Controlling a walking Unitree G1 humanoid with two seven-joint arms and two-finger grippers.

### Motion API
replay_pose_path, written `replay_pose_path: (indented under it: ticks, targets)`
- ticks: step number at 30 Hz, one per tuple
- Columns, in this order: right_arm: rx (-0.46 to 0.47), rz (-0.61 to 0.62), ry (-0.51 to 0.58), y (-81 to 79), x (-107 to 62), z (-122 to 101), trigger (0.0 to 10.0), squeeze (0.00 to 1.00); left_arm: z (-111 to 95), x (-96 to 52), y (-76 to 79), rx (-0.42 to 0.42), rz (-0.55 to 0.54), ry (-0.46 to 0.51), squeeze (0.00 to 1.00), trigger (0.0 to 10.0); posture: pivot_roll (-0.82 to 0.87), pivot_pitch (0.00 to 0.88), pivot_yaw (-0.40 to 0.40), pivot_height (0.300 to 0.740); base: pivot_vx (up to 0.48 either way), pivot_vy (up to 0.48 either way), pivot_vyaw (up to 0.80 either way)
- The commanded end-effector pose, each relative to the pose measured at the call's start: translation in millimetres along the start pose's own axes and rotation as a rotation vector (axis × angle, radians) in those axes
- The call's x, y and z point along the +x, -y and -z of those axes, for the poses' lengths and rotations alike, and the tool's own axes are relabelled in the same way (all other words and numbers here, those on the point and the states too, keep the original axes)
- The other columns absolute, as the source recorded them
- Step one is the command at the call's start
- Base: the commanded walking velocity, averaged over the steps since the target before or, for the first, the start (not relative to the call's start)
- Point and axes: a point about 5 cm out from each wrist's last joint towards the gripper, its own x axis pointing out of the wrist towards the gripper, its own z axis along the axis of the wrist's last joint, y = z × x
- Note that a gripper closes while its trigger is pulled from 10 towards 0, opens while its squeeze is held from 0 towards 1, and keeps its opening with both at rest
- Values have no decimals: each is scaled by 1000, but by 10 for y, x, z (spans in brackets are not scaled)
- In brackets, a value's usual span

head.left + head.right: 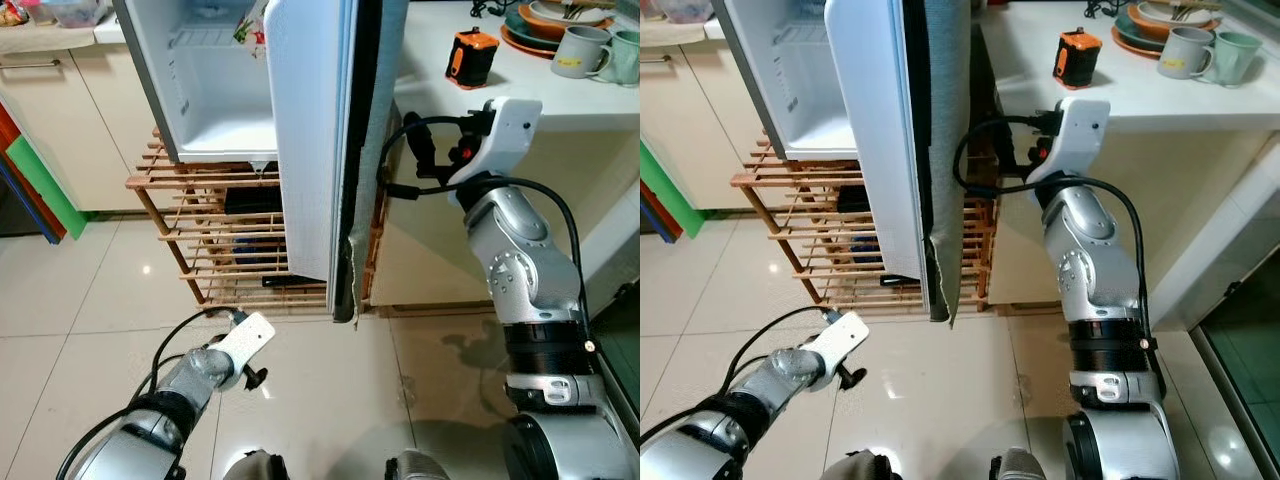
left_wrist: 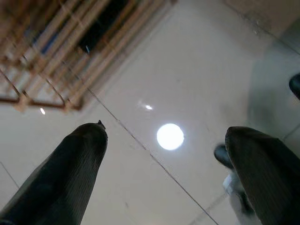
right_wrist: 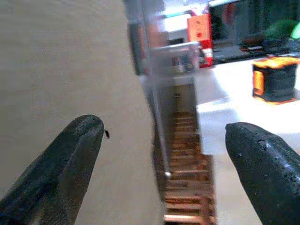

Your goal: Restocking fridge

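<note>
Right gripper, fingers apart, is reaching behind one fridge door mid-frame; two mugs are sitting upper right.

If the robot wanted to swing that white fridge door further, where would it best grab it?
Probably the door's free vertical edge, approached from the counter side. That edge is thin and straight, narrow enough to fit between the two fingers, and farthest from the hinge. The right end effector is beside the door's outer face, open; the left end effector hangs low over the floor.

Fridge door hides most of interior; top cut off; right wrist view blurred.
</note>
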Motion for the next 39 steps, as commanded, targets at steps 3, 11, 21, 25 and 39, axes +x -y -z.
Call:
replay_pose_path:
  ticks: [3,11,21,25,39]
  targets:
    - [-33,-187,53,-579,164,-105,10000,0,-351,18,-12,38,20,112,0,10000,-289,0,62,733,0,0,0]
    - [55,-462,99,-1002,-5,-136,10000,0,-307,15,-50,-47,-12,125,0,10000,-281,0,48,738,0,0,0]
    - [113,-427,102,-888,25,-138,10000,0,-182,20,-21,-214,8,108,0,10000,-272,0,51,738,0,0,0]
    - [67,-310,100,-671,47,-135,10000,0,265,-38,-79,-447,-107,-26,0,10000,-281,0,53,738,0,0,0]
    - [196,-386,78,-1110,310,-314,10000,0,648,3,489,-560,-9,-183,0,10000,-300,0,63,738,0,0,0]
